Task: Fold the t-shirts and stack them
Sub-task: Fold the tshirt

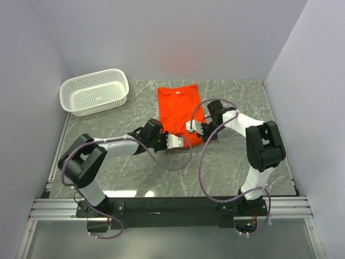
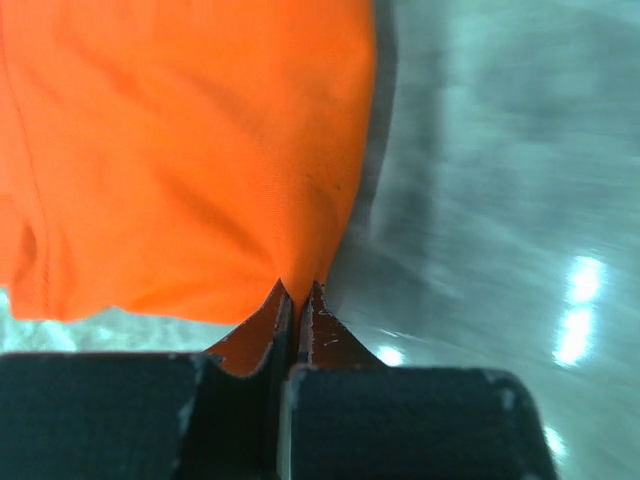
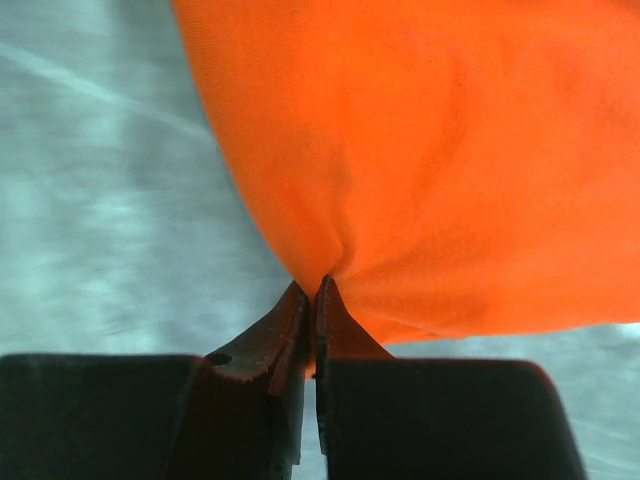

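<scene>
The t-shirt (image 1: 177, 108) is bright orange-red and lies on the grey marbled surface (image 1: 242, 102), a little beyond the middle and toward the far wall. From the top view it shows as a narrow oblong shape. Its neck opening points to the far side and its lower edge points to the arm bases. I cannot tell from this view how the sleeves are lying.

Both grippers are at the near edge of the cloth. The left gripper (image 2: 298, 293) is closed on the t-shirt: in the left wrist view its two dark fingertips are pressed together with a small point of orange cloth between them. The cloth spreads away from this point, to the left and upward in that view, and bare surface is seen on the right side. The right gripper (image 3: 313, 288) is also closed on the t-shirt. In the right wrist view the cloth gathers in small wrinkles toward its pinched tips, and the surface shows on the left side.

In the top view the two arms reach inward from both sides and their grippers are near each other at the near end of the t-shirt.

A white perforated basket (image 1: 94, 91) stands in the far left corner of the surface, well apart from the t-shirt.
</scene>
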`<state>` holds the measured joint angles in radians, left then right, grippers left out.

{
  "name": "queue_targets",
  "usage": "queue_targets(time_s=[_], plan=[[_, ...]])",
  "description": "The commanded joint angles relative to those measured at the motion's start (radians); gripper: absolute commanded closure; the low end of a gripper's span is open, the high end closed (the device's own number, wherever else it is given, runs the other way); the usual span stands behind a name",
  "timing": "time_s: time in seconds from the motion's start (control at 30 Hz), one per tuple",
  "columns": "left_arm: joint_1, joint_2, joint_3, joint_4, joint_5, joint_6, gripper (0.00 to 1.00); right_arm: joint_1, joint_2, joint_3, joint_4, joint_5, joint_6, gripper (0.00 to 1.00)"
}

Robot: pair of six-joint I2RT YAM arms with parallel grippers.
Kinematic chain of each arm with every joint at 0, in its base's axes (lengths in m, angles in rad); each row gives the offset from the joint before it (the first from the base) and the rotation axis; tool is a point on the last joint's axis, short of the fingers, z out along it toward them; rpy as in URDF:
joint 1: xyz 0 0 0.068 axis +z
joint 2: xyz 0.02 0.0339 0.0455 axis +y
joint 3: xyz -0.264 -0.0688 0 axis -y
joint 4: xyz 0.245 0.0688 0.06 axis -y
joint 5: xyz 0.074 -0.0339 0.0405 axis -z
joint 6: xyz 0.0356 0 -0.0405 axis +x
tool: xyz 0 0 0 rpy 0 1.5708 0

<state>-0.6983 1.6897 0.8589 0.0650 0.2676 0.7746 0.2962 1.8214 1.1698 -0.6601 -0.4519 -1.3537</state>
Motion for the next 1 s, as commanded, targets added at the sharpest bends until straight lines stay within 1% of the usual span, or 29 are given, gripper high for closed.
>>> queue_targets(time_s=[0.0,0.07,0.1,0.13,0.17,0.23,0.3,0.33,0.4,0.43,0.47,0.5,0.53,0.57,0.6,0.63,0.67,0.7,0.73,0.77,0.8,0.83,0.97], plan=[[-0.018,-0.129,-0.033,-0.128,0.172,0.005,1.00,-0.008,-0.118,-0.039,-0.182,-0.109,-0.009,1.00],[-0.033,-0.180,-0.040,-0.213,0.211,-0.003,1.00,-0.012,-0.181,-0.080,-0.222,-0.151,-0.015,1.00],[-0.043,-0.191,-0.034,-0.250,0.264,-0.012,1.00,-0.014,-0.203,-0.091,-0.266,-0.159,-0.016,1.00],[-0.059,-0.200,-0.029,-0.283,0.286,-0.017,1.00,-0.011,-0.223,-0.101,-0.288,-0.171,-0.016,1.00],[-0.070,-0.212,-0.020,-0.353,0.309,-0.024,1.00,-0.014,-0.265,-0.116,-0.305,-0.186,-0.004,1.00],[-0.084,-0.235,-0.009,-0.393,0.361,-0.024,1.00,-0.014,-0.322,-0.127,-0.322,-0.194,0.028,1.00],[-0.079,-0.254,-0.008,-0.404,0.361,-0.012,1.00,-0.012,-0.343,-0.116,-0.299,-0.176,0.096,1.00],[-0.060,-0.262,-0.006,-0.395,0.349,-0.002,1.00,-0.012,-0.344,-0.101,-0.282,-0.169,0.126,1.00],[-0.014,-0.251,0.031,-0.354,0.366,0.012,1.00,-0.019,-0.311,-0.020,-0.224,-0.143,0.238,1.00],[0.047,-0.234,0.055,-0.347,0.395,0.011,1.00,-0.020,-0.291,0.058,-0.205,-0.133,0.275,1.00],[0.081,-0.178,0.089,-0.350,0.422,0.020,1.00,-0.022,-0.234,0.104,-0.187,-0.122,0.354,1.00],[0.110,-0.141,0.170,-0.356,0.436,0.022,0.99,-0.022,-0.200,0.152,-0.149,-0.085,0.391,1.00],[0.159,-0.060,0.214,-0.363,0.449,0.022,1.00,-0.022,-0.121,0.256,-0.144,-0.070,0.416,1.00],[0.178,-0.018,0.263,-0.372,0.447,0.031,1.00,-0.022,-0.076,0.311,-0.136,-0.056,0.471,1.00],[0.193,0.023,0.357,-0.370,0.441,0.023,1.00,-0.022,-0.032,0.367,-0.125,-0.026,0.493,1.00],[0.224,0.104,0.405,-0.373,0.440,0.015,1.00,-0.022,0.048,0.467,-0.116,-0.010,0.516,1.00],[0.238,0.144,0.454,-0.373,0.440,0.000,1.00,-0.022,0.085,0.516,-0.098,0.008,0.565,1.00],[0.252,0.183,0.538,-0.370,0.437,-0.015,1.00,-0.022,0.120,0.562,-0.087,0.024,0.585,1.00],[0.275,0.214,0.573,-0.366,0.436,-0.027,1.00,-0.022,0.178,0.638,-0.075,0.057,0.602,1.00],[0.283,0.266,0.603,-0.352,0.420,-0.049,1.00,-0.022,0.202,0.671,-0.062,0.070,0.631,1.00],[0.295,0.284,0.638,-0.337,0.412,-0.058,1.00,-0.023,0.226,0.700,-0.041,0.081,0.640,1.00],[0.298,0.298,0.646,-0.320,0.401,-0.066,1.00,-0.022,0.268,0.749,-0.035,0.090,0.646,1.00],[0.310,0.331,0.651,-0.211,0.338,-0.104,1.00,-0.022,0.337,0.807,0.013,0.127,0.691,1.00]])
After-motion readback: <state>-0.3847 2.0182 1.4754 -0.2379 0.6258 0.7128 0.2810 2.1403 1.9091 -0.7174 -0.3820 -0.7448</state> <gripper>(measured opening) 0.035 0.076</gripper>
